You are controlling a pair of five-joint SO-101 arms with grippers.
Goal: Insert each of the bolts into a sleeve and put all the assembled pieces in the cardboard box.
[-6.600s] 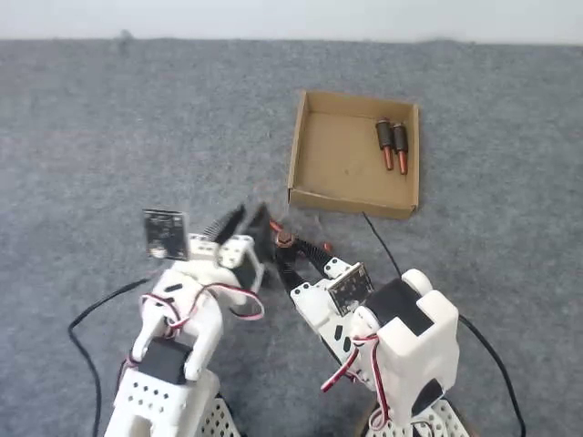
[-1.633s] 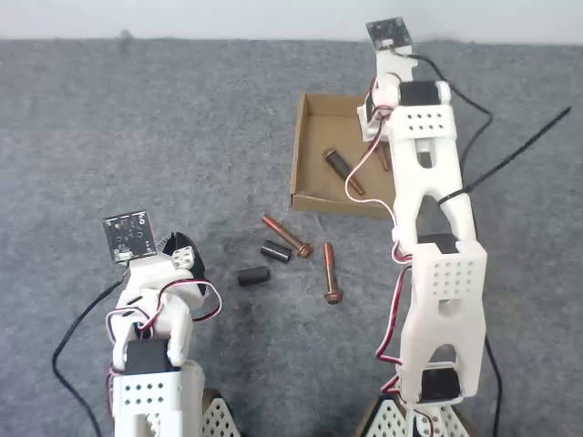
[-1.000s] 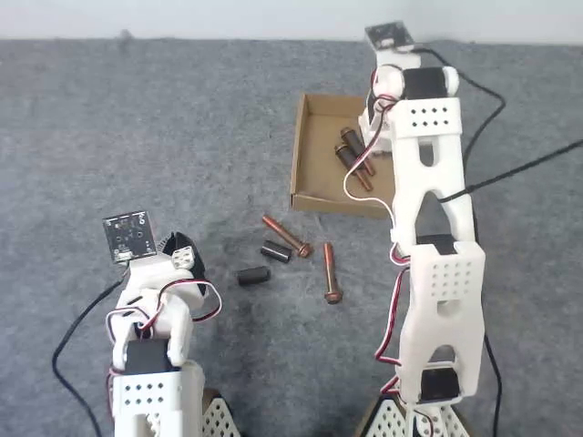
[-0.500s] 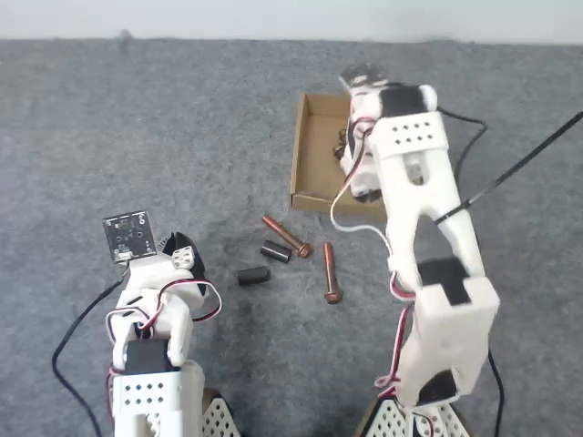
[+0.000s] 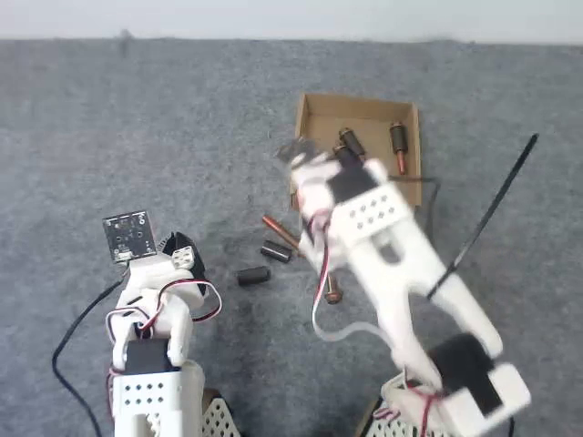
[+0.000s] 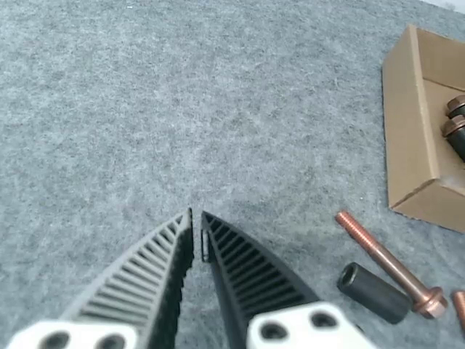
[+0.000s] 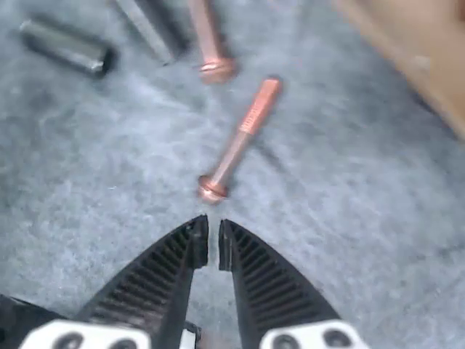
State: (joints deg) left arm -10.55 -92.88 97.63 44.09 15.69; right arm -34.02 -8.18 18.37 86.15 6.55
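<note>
The cardboard box (image 5: 310, 114) stands at the back with assembled pieces (image 5: 351, 144) lying in it, one more (image 5: 398, 144) at its right side. On the carpet in front lie two copper bolts (image 5: 281, 231) (image 7: 236, 142) and two black sleeves (image 5: 276, 252) (image 5: 254, 274). My right arm (image 5: 364, 218) stretches over the box's front wall. Its gripper (image 7: 213, 234) is shut and empty, hovering just short of the head of the nearer bolt. My left gripper (image 6: 196, 218) is shut with nothing in it, low over bare carpet at the front left (image 5: 182, 250), a bolt (image 6: 389, 265) and a sleeve (image 6: 370, 291) off to its side.
Grey carpet covers the whole table, with open room to the left and behind my left gripper. A black cable (image 5: 492, 205) trails off the right arm toward the right. The box corner (image 6: 410, 138) is a raised edge near the loose parts.
The right arm has swung back from over the box toward the loose bolts, leaving an assembled piece inside the box. The left arm has moved left and lower, and its gripper has shut.
</note>
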